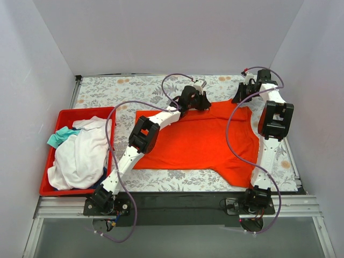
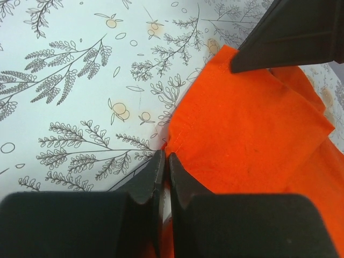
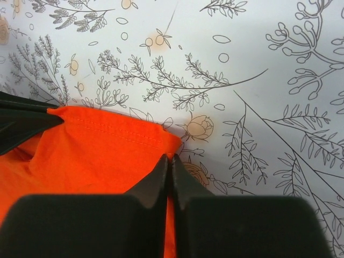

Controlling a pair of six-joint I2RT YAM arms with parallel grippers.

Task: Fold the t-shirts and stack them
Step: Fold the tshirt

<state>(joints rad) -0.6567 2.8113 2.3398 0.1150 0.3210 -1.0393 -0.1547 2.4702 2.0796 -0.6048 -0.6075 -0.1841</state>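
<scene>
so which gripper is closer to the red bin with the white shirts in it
Left. The left gripper pinches the far edge of the orange t-shirt, with the red bin off to its left; the right gripper holds that edge farther right, beyond the left one.

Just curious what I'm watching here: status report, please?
Left gripper shut on orange shirt hem. Right gripper shut on its far corner. Other shirts heaped in red bin. Nothing blocking.

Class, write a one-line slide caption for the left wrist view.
Left gripper shut on the edge of the orange t-shirt, floral tablecloth beneath.
</scene>
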